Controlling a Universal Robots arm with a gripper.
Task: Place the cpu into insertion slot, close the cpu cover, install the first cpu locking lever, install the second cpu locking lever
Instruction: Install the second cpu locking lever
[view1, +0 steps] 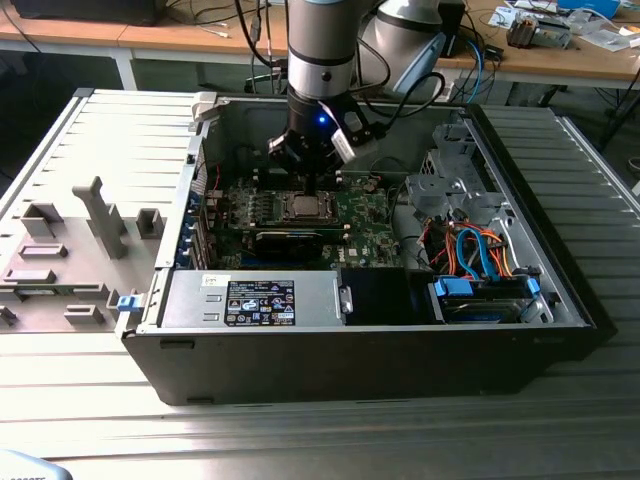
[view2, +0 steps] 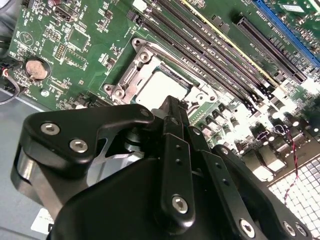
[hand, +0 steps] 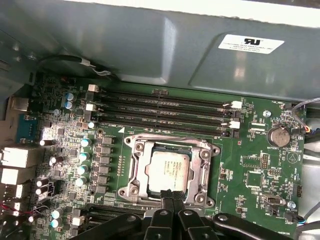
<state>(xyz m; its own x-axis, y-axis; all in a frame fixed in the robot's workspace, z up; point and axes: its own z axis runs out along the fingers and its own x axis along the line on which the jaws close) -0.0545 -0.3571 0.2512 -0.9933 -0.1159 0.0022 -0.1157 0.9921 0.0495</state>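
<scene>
First wrist view: cpu (hand: 169, 170) sits in the insertion slot (hand: 131, 172) just beyond the clenched, empty claw (hand: 173, 193), cpu cover (hand: 204, 165) lowered around it; lever locking looks unfinished, I judge

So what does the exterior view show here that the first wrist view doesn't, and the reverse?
Exterior view alone: the whole open computer case, the arm above it, the orange and blue cables and the grey table around the case. First wrist view alone: the cpu cover lying down around the chip, the coin battery and the memory slots up close. Both: the cpu seated in the insertion slot on the green board, with the end effector at its edge.
</scene>
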